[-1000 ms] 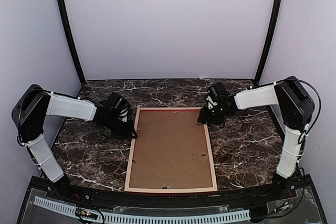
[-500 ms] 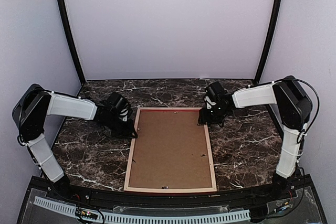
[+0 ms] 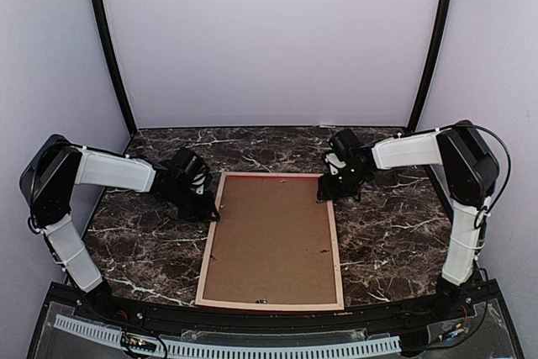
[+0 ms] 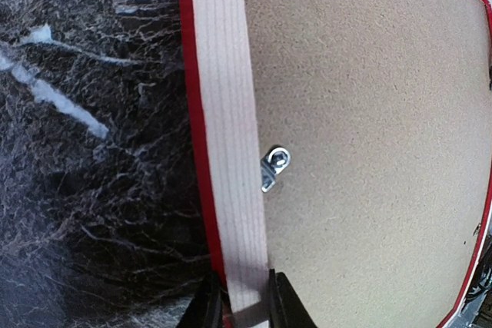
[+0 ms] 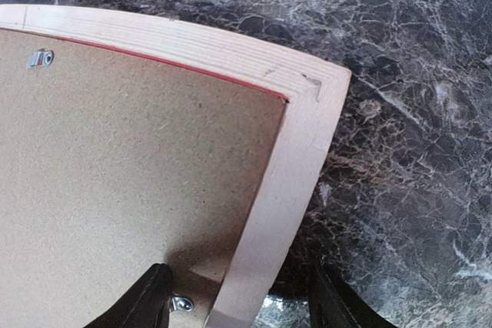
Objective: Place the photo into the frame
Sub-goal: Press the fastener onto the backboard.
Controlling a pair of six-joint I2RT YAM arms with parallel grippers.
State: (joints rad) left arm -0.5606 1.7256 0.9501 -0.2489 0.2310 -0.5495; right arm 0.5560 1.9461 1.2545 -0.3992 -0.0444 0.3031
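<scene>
The frame (image 3: 210, 241) lies face down on the marble table, pale wood back up, thin red edge showing. A brown backing board (image 3: 273, 237) fills it; the photo is hidden. My left gripper (image 3: 210, 213) is shut on the frame's left rail (image 4: 227, 151), one finger on each side. My right gripper (image 3: 329, 194) stands open astride the right rail (image 5: 300, 159) near the far right corner. Its left finger is over the backing board (image 5: 115, 167) and its right finger over the table, neither touching the rail.
Small metal clips (image 4: 274, 165) hold the backing board along the rails, one (image 5: 182, 304) beside my right gripper's left finger. Dark marble table (image 3: 395, 233) lies on both sides of the frame. White walls and black posts (image 3: 109, 48) enclose the back.
The frame's near end has slid slightly left. The right gripper's jaws stand a little wider around the rail. The left gripper keeps its grip.
</scene>
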